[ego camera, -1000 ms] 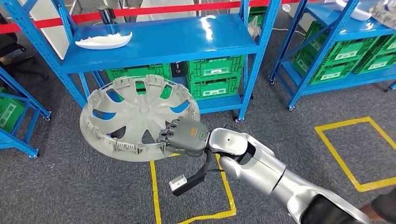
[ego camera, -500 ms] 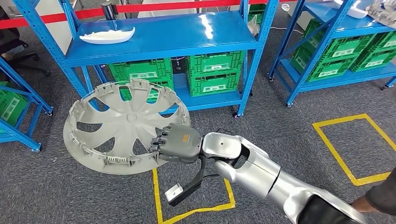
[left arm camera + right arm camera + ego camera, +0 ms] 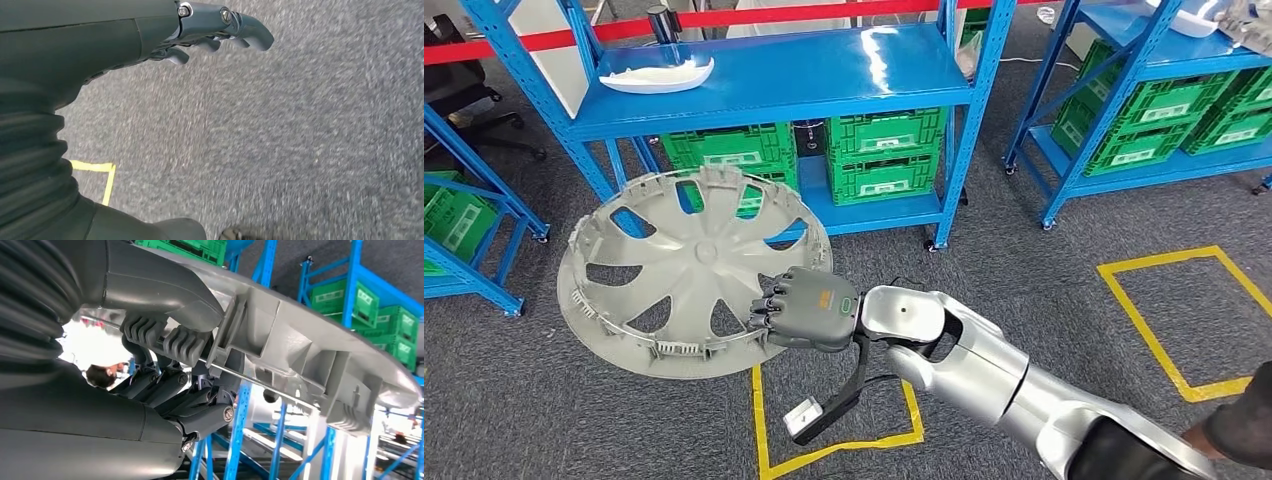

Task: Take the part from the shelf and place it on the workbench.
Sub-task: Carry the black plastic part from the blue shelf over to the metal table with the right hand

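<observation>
The robot's right hand [image 3: 809,309] is gripping the rim of a large round grey plastic wheel cover [image 3: 686,272], which is tilting above the grey carpet floor [image 3: 1044,290]. Behind it, a blue metal shelf rack [image 3: 804,75] is carrying a white curved plastic part [image 3: 656,74] on top and green plastic crates [image 3: 886,157] below. Yellow tape squares [image 3: 1169,320] are lying on the floor.

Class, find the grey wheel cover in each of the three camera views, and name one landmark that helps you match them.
Head view: the wheel cover sits left of centre, its rim held by the right hand.
Left wrist view: not in it; carpet and the left hand.
Right wrist view: its ribbed rim runs across the upper right.
Shared landmark: the blue shelving with green crates.
</observation>
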`<state>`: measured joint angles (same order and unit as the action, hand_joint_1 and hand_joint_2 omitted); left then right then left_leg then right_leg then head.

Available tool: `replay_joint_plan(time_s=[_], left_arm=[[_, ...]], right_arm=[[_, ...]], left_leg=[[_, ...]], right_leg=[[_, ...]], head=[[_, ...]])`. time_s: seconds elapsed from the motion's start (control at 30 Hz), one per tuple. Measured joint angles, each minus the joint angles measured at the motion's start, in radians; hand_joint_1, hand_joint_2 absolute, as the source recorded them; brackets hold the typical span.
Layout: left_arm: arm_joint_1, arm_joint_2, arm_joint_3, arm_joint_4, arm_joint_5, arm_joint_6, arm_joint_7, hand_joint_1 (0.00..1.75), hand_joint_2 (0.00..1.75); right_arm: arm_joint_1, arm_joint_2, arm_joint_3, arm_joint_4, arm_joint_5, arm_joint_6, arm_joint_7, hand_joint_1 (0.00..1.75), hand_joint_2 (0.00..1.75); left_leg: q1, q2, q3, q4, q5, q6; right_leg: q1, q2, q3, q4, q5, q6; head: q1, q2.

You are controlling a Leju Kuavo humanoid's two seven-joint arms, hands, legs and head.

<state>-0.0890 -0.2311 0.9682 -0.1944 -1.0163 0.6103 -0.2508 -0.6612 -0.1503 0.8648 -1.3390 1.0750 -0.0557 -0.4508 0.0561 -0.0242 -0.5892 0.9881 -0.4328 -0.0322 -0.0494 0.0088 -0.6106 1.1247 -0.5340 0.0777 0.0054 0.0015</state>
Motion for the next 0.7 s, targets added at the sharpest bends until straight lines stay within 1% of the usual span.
replay_joint_plan(time_s=[0.03,0.07,0.1,0.13,0.17,0.2,0.23,0.27,0.3,0.33,0.37,0.4,0.43,0.47,0.5,0.53,0.57,0.6,0.63,0.67,0.7], left_arm=[[0.0,0.001,0.0,-0.001,0.0,0.0,0.001,0.0,1.75],[-0.001,0.003,0.0,-0.002,-0.001,0.0,0.001,0.0,1.75],[0.0,0.004,0.0,-0.002,-0.001,0.0,0.002,0.0,1.75],[0.001,0.004,0.0,-0.003,-0.002,0.0,0.002,0.0,1.75],[0.003,0.004,0.0,-0.003,-0.002,0.0,0.002,0.0,1.75],[0.004,0.004,0.0,-0.002,-0.002,0.0,0.002,0.0,1.75],[0.004,0.004,0.0,-0.002,-0.002,0.0,0.002,0.0,1.75],[0.004,0.004,0.0,-0.002,-0.002,0.0,0.002,0.0,1.75],[0.004,0.004,0.0,-0.002,-0.002,0.0,0.002,0.0,1.75],[0.003,0.004,0.0,-0.001,-0.003,0.0,0.003,0.0,1.75],[0.003,0.004,0.0,-0.001,-0.005,0.0,0.003,0.0,1.75],[0.004,0.004,0.0,-0.001,-0.009,0.0,0.004,0.0,1.75],[0.004,0.004,-0.001,-0.001,-0.014,0.0,0.006,0.0,1.75],[0.004,0.005,-0.001,-0.001,-0.019,0.0,0.009,0.0,1.75],[0.004,0.005,-0.002,0.0,-0.024,0.0,0.011,0.0,1.75],[0.003,0.006,-0.003,0.0,-0.029,-0.002,0.012,0.0,1.75],[0.001,0.006,-0.004,-0.001,-0.034,-0.003,0.013,0.0,1.75],[0.0,0.006,-0.005,-0.001,-0.038,-0.005,0.015,0.0,1.75],[0.0,0.007,-0.007,-0.001,-0.042,-0.008,0.017,0.0,1.75],[0.0,0.007,-0.009,-0.001,-0.046,-0.01,0.019,0.0,1.75],[0.001,0.007,-0.012,-0.001,-0.05,-0.013,0.023,0.0,1.75]], right_arm=[[0.0,-0.002,0.002,-0.001,-0.001,0.0,-0.001,1.75,1.75],[0.002,-0.004,0.003,-0.002,-0.002,0.0,-0.002,1.75,1.75],[0.003,-0.006,0.005,-0.004,-0.003,0.001,-0.002,1.75,1.75],[0.005,-0.008,0.006,-0.005,-0.004,0.001,-0.002,1.75,1.75],[0.007,-0.009,0.007,-0.007,-0.005,0.001,-0.001,1.75,1.75],[0.007,-0.009,0.008,-0.008,-0.005,0.0,0.0,1.75,1.75],[0.007,-0.009,0.008,-0.009,-0.006,0.0,0.0,1.75,1.75],[0.007,-0.009,0.008,-0.01,-0.006,0.0,0.0,1.75,1.75],[0.007,-0.009,0.008,-0.011,-0.006,0.0,0.0,1.75,1.75],[0.007,-0.009,0.008,-0.012,-0.006,0.0,0.0,1.75,1.75],[0.007,-0.009,0.008,-0.012,-0.006,0.0,0.0,1.75,1.75],[0.008,-0.009,0.009,-0.013,-0.007,0.0,-0.002,1.75,1.75],[0.008,-0.009,0.009,-0.013,-0.007,0.0,-0.003,1.75,1.75],[0.008,-0.009,0.01,-0.014,-0.007,0.0,-0.002,1.75,1.75],[0.009,-0.009,0.01,-0.016,-0.007,0.0,-0.001,1.75,1.75],[0.009,-0.009,0.01,-0.019,-0.006,0.0,0.004,1.75,1.75],[0.011,-0.01,0.01,-0.021,-0.004,-0.001,0.01,1.75,1.75],[0.013,-0.01,0.01,-0.025,-0.001,-0.003,0.016,1.75,1.75],[0.017,-0.011,0.009,-0.029,0.004,-0.006,0.022,1.75,1.75],[0.021,-0.012,0.009,-0.033,0.008,-0.008,0.028,1.75,1.75],[0.026,-0.013,0.009,-0.038,0.013,-0.01,0.031,1.75,1.75]], left_leg=[[0.004,-0.007,-0.012,0.019,-0.006,-0.014],[0.005,-0.013,-0.023,0.034,-0.01,-0.026],[0.004,-0.018,-0.031,0.042,-0.012,-0.036],[0.004,-0.022,-0.036,0.043,-0.01,-0.044],[0.006,-0.025,-0.038,0.04,-0.006,-0.05],[0.008,-0.023,-0.04,0.041,-0.006,-0.053],[0.009,-0.015,-0.048,0.057,-0.017,-0.054],[0.008,-0.004,-0.066,0.096,-0.042,-0.052],[0.003,0.008,-0.092,0.158,-0.078,-0.048],[-0.002,0.016,-0.124,0.232,-0.116,-0.045],[-0.007,0.019,-0.152,0.3,-0.145,-0.04],[-0.011,0.019,-0.166,0.339,-0.157,-0.035],[-0.016,0.02,-0.16,0.34,-0.15,-0.027],[-0.022,0.023,-0.134,0.298,-0.128,-0.017],[-0.03,0.034,-0.094,0.23,-0.099,-0.006],[-0.039,0.052,-0.056,0.161,-0.079,0.003],[-0.046,0.066,-0.028,0.107,-0.065,0.01],[-0.052,0.075,-0.015,0.079,-0.061,0.015],[-0.055,0.074,-0.015,0.072,-0.063,0.018],[-0.054,0.062,-0.016,0.069,-0.058,0.021],[-0.052,0.052,-0.016,0.065,-0.054,0.026]], right_leg=[[-0.005,0.012,0.025,-0.049,0.015,0.005],[-0.007,0.02,0.035,-0.073,0.019,-0.001],[-0.006,0.027,0.032,-0.071,0.014,-0.013],[-0.004,0.026,0.024,-0.063,0.014,-0.031],[-0.002,0.019,0.02,-0.057,0.015,-0.046],[0.0,0.014,0.017,-0.055,0.018,-0.056],[0.001,0.008,0.016,-0.056,0.021,-0.065],[0.004,0.002,0.014,-0.057,0.024,-0.073],[0.008,-0.005,0.012,-0.058,0.026,-0.079],[0.012,-0.012,0.01,-0.058,0.028,-0.083],[0.017,-0.02,0.007,-0.058,0.029,-0.086],[0.022,-0.028,0.005,-0.058,0.029,-0.088],[0.026,-0.036,0.005,-0.058,0.03,-0.089],[0.03,-0.044,0.005,-0.058,0.03,-0.089],[0.033,-0.052,0.006,-0.058,0.029,-0.089],[0.037,-0.06,0.007,-0.058,0.029,-0.088],[0.04,-0.068,0.007,-0.058,0.029,-0.086],[0.042,-0.076,0.007,-0.06,0.03,-0.083],[0.044,-0.084,0.008,-0.062,0.031,-0.078],[0.044,-0.093,0.011,-0.066,0.033,-0.073],[0.043,-0.093,0.013,-0.067,0.031,-0.067]], head=[[0.003,0.0],[0.004,0.0],[0.005,0.0],[0.005,0.0],[0.001,0.0],[-0.001,0.0],[-0.004,0.0],[-0.007,0.0],[-0.009,0.0],[-0.01,0.0],[-0.011,0.0],[-0.011,0.0],[-0.011,0.0],[-0.011,0.0],[-0.011,0.0],[-0.011,0.0],[-0.011,0.0],[-0.011,0.0],[-0.011,0.0],[-0.01,0.0],[-0.01,0.0]])
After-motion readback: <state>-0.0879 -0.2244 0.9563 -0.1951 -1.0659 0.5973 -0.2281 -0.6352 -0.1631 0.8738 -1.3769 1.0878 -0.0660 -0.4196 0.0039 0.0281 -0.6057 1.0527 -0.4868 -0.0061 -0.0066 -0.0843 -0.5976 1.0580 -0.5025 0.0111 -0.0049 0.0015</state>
